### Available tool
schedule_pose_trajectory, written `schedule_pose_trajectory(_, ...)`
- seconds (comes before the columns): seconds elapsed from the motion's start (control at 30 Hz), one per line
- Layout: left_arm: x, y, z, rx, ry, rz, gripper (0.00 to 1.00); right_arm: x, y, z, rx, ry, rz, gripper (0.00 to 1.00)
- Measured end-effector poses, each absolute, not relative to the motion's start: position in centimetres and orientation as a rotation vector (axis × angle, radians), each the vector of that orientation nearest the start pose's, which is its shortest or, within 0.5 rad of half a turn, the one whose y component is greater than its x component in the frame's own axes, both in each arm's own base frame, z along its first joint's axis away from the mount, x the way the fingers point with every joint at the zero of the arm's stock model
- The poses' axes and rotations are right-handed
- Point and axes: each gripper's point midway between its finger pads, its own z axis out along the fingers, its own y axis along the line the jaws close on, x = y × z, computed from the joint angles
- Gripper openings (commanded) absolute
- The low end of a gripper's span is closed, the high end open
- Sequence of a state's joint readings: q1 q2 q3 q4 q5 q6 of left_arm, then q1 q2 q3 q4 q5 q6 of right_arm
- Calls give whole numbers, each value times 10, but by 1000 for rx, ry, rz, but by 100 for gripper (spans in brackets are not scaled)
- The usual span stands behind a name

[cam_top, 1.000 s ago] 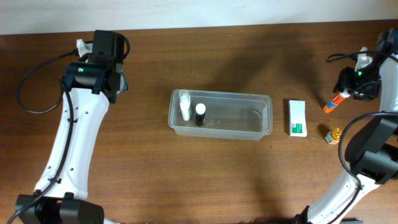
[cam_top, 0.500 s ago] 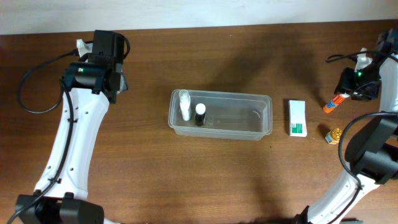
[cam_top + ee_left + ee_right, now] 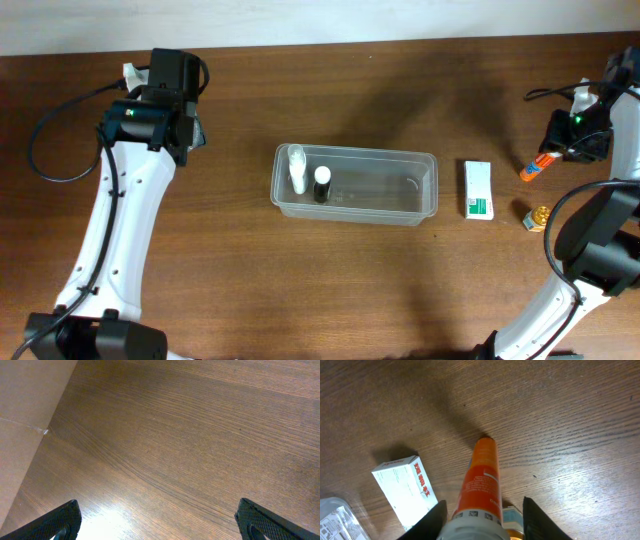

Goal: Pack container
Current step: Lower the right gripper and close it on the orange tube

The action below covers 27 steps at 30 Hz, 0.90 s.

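Fingers [image 3: 427, 527] of the right gripper [image 3: 482, 510], half open, straddle the orange tube [image 3: 481, 480] ungripped; an off-centre pinch could tip it over

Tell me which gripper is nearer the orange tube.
Right. The right gripper straddles the orange tube; the left gripper hovers far away, beyond the container.
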<state>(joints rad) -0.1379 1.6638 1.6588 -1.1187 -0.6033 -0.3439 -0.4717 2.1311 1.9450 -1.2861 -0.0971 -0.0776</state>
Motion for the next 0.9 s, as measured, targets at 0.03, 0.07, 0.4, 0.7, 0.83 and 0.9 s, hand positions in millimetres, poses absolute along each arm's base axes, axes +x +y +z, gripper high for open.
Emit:
schedule_pose_trajectory(0.03,393,44,241,-434,2472,621,99,396,-183,107,583,2962,102,38)
schedule_pose_trajectory(0.07,393,44,241,-434,2472,621,99,396,-183,107,584,2962,102,38)
schedule_pose_trajectory(0.4,393,44,241,-434,2472,621,99,397,-182,107,581,2959,116,32)
schedule_pose_trajectory(0.7,393,44,241,-434,2471,620,100,397,-180,107,581,2959,128,31)
schedule_pose_trajectory(0.83,393,44,241,-434,2472,621,99,397,-180,107,581,2960,133,31)
schedule_pose_trajectory(0.9,393,44,241,-434,2472,621,99,396,-179,107,582,2962,135,31)
